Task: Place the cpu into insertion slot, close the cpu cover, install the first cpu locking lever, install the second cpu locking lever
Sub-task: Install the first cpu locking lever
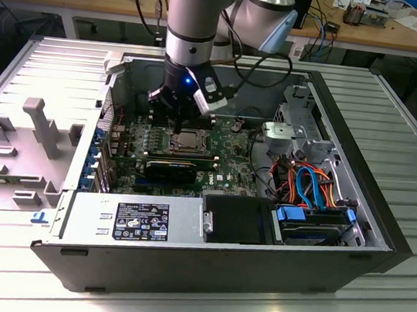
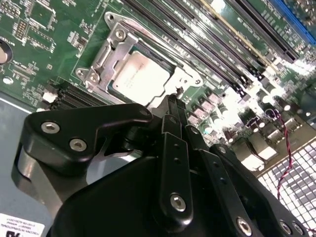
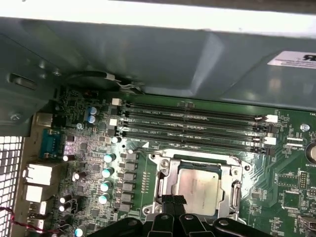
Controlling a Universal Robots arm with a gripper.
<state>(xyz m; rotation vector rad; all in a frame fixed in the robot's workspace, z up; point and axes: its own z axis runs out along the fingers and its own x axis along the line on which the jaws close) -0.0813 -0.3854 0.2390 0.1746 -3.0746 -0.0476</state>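
Note:
The cpu (image 2: 140,76) (image 3: 197,186), a silvery square chip, lies flat in the insertion slot (image 1: 190,141) on the green board. The cpu cover (image 2: 112,49) (image 3: 167,178), a thin metal frame, lies down around the chip's edges. My gripper (image 2: 174,98) (image 3: 171,200) (image 1: 176,124) is shut, its two black fingers pressed together. The fingertips (image 2: 171,104) hover at one side of the socket rim, just beside the chip. Whether they touch a thin lever there I cannot tell.
Several long black memory slots (image 3: 192,126) run beside the socket. A black graphics card (image 1: 171,171), the power supply (image 1: 135,219) and bundled cables (image 1: 311,182) fill the open case. Case walls (image 3: 148,54) stand close behind the board.

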